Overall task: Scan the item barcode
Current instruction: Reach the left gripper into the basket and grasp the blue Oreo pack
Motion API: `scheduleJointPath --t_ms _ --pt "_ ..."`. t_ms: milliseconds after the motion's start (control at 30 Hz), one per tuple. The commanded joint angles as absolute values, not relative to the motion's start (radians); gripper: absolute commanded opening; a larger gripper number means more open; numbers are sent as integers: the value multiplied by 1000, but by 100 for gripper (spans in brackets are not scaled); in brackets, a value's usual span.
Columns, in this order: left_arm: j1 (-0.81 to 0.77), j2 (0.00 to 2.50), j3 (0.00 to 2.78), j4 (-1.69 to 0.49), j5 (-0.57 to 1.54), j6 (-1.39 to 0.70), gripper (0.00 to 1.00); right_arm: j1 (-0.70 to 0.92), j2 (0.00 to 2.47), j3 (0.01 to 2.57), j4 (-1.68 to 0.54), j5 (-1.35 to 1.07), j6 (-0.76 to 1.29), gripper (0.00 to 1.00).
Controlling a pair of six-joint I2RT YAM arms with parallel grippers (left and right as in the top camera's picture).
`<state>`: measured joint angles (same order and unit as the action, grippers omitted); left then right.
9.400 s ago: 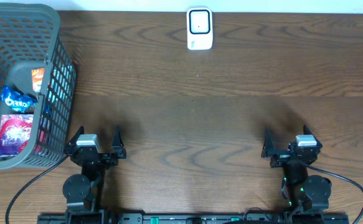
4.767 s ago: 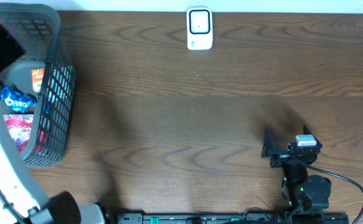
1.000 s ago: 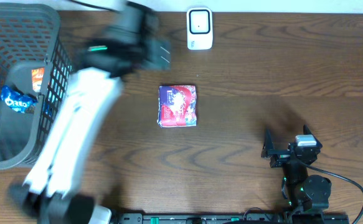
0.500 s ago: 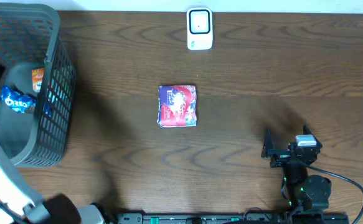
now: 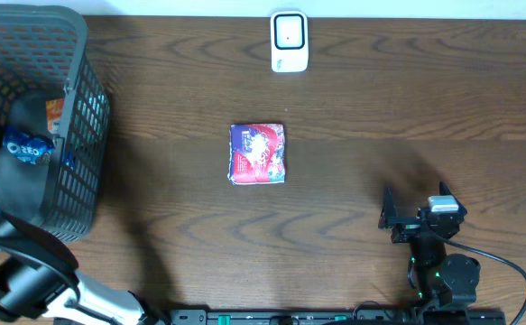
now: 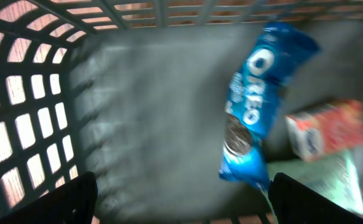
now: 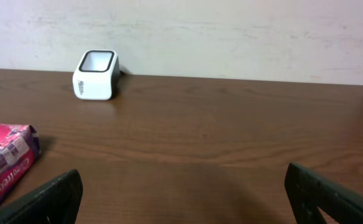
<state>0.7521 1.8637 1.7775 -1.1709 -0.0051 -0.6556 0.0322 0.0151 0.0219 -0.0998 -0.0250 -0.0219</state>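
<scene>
Dark wood-grain counter (image 5: 380,108) runs back to a pale wall, seen from the right wrist. The right gripper (image 5: 415,206) rests low near the counter's near edge, its jaws spread wide with nothing between them. The item, a purple and red snack packet (image 5: 258,153), lies flat on the counter ahead of that gripper and off to its left, well apart from it; only the packet's corner shows at the left edge of the right wrist view. Farther ahead, again to the left, a white barcode scanner (image 5: 289,41) stands near the wall, well beyond the packet.

The left arm reaches into a dark grey plastic basket (image 5: 87,117). The left gripper (image 6: 181,205) hangs over the basket floor with jaws wide apart and nothing held. Ahead of it and to its right lies a blue Oreo pack (image 6: 256,112), though whether the right finger is in contact with it cannot be told. An orange-red box (image 6: 327,127) lies just right of the pack.
</scene>
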Motion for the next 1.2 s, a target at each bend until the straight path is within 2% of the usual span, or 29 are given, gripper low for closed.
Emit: scheduleJointPath --t_ms 0,333,633,1000,1100,1167 --pt "754 1916 1773 -1167 -19 -676 88 26 11 18 -100 -17 -16 99" --pt "713 2045 1773 -1095 -60 -671 88 26 11 18 -100 -17 -16 99" --pt "582 2060 1772 -992 -81 -610 88 26 11 18 -100 -17 -16 99" --pt "562 2153 1766 -1019 -121 -666 88 26 11 18 -100 -17 -16 99" --pt "562 2191 1765 -1019 -125 -647 82 26 11 18 -100 -17 -16 99" --pt "562 2211 1764 -1019 -125 -636 70 26 11 18 -100 -17 -16 99"
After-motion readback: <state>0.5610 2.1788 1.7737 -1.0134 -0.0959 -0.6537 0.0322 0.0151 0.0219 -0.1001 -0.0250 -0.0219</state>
